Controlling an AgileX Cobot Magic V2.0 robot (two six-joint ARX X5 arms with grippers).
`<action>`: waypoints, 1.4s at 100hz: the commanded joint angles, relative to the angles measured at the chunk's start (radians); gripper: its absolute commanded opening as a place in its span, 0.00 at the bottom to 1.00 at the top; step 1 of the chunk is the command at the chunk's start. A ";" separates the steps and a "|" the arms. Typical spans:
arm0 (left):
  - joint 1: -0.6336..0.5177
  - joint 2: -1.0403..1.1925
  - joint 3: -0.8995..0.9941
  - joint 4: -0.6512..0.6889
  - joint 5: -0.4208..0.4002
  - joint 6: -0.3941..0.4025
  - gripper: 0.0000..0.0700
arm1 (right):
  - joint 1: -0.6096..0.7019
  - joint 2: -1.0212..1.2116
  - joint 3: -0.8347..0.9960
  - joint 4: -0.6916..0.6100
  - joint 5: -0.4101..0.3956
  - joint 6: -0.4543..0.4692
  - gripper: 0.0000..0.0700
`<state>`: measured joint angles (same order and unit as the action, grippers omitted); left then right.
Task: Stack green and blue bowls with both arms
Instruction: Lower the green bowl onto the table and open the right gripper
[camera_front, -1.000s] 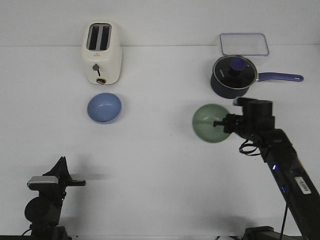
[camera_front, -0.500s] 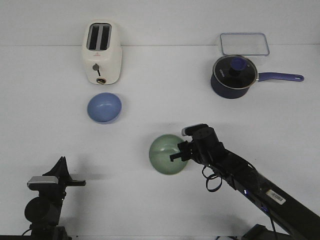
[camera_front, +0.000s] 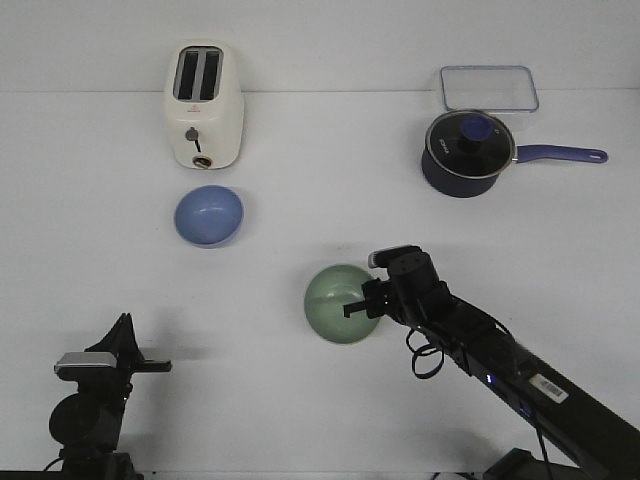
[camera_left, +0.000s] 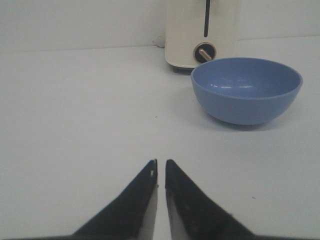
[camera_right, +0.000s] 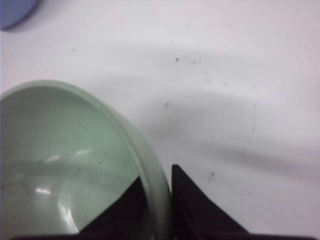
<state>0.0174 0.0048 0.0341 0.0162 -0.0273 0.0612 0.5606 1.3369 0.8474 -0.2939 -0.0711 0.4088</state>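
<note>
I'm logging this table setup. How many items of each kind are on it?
Bowls: 2, a green bowl and a blue bowl
Toaster: 1
Saucepan: 1
Clear container: 1
Total: 5

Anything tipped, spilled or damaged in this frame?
Nothing stands out. The green bowl is upright, clamped at its rim by the right gripper; the blue bowl sits upright by the toaster.
</note>
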 joint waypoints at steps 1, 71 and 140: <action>0.000 -0.002 -0.020 0.014 0.000 -0.002 0.02 | 0.001 0.026 0.008 0.018 0.010 0.006 0.00; 0.000 -0.002 -0.020 0.014 0.000 -0.002 0.02 | -0.031 0.143 0.008 0.031 0.037 -0.024 0.00; 0.000 -0.002 -0.020 0.014 0.000 -0.002 0.02 | -0.039 -0.058 0.008 -0.018 0.115 -0.101 0.55</action>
<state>0.0174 0.0048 0.0341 0.0162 -0.0273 0.0612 0.5098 1.3495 0.8459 -0.3077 0.0158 0.3538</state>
